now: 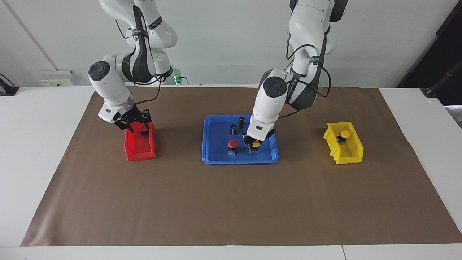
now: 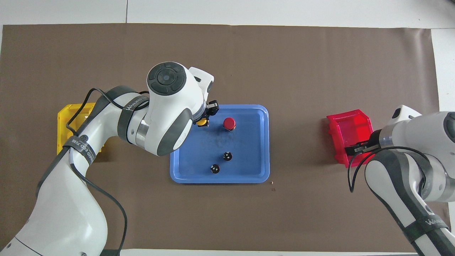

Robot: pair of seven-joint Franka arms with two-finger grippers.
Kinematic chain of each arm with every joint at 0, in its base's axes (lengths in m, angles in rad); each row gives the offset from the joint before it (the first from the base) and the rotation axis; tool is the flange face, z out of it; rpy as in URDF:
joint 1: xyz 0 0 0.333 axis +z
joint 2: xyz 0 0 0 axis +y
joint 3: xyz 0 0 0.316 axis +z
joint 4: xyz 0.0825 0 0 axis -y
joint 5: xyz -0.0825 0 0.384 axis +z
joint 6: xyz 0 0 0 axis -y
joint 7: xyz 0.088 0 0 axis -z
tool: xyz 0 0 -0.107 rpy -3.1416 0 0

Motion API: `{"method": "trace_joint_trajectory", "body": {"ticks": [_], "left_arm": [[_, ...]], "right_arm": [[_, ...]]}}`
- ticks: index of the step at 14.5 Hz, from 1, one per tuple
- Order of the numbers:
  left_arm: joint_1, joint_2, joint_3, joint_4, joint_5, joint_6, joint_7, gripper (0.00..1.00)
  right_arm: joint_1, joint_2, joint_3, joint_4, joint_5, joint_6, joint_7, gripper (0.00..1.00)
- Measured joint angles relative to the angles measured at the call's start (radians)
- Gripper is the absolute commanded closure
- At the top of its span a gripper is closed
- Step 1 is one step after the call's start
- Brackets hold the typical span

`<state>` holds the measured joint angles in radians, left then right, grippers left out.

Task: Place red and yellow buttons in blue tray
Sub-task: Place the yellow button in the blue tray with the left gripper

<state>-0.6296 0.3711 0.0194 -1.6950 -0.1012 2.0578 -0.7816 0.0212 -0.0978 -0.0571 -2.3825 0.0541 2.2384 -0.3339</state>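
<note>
- Placement, by the look of it: with twelve o'clock pointing away from the robots, your left gripper is low inside the blue tray at its eleven o'clock, jaws pinching a yellow button by the body under the cap.
- From the facing view the button looks at or just off the tray floor. I'd confirm it is seated upright before you spread the jaws.
- Open gently and lift straight up, so a fingertip doesn't snag the cap and tip it.
- Tight neighbour: a red button stands in the tray just beside it, at about one o'clock. Any sideways drift on the way out could knock it.
- Two dark cylinders stand in the tray at five and six o'clock, near each other and apart from your exit.
- Your right gripper is at the red bin, at three o'clock from the tray, beside a second red button. Whether it is spread or pinching, I cannot tell.
- At nine o'clock on the worktop, the yellow bin holds a second yellow button, which looks like the left arm's next pick.
</note>
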Motion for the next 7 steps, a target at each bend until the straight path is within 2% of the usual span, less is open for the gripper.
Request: {"method": "trace_joint_trajectory", "body": {"ticks": [3, 4, 5, 7], "left_arm": [[-0.001, 0.014, -0.001, -0.002, 0.000, 0.012, 0.010, 0.66], [-0.001, 0.017, -0.001, -0.002, 0.000, 0.014, 0.012, 0.58], [-0.001, 0.018, -0.001, -0.002, 0.000, 0.015, 0.013, 0.54], [-0.002, 0.021, -0.002, -0.004, 0.000, 0.016, 0.015, 0.46]], "right_arm": [[0.001, 0.000, 0.000, 0.000, 0.000, 0.001, 0.005, 0.29], [0.001, 0.000, 0.000, 0.000, 0.000, 0.001, 0.005, 0.28], [0.001, 0.000, 0.000, 0.000, 0.000, 0.001, 0.005, 0.24], [0.001, 0.000, 0.000, 0.000, 0.000, 0.001, 0.005, 0.23]]}}
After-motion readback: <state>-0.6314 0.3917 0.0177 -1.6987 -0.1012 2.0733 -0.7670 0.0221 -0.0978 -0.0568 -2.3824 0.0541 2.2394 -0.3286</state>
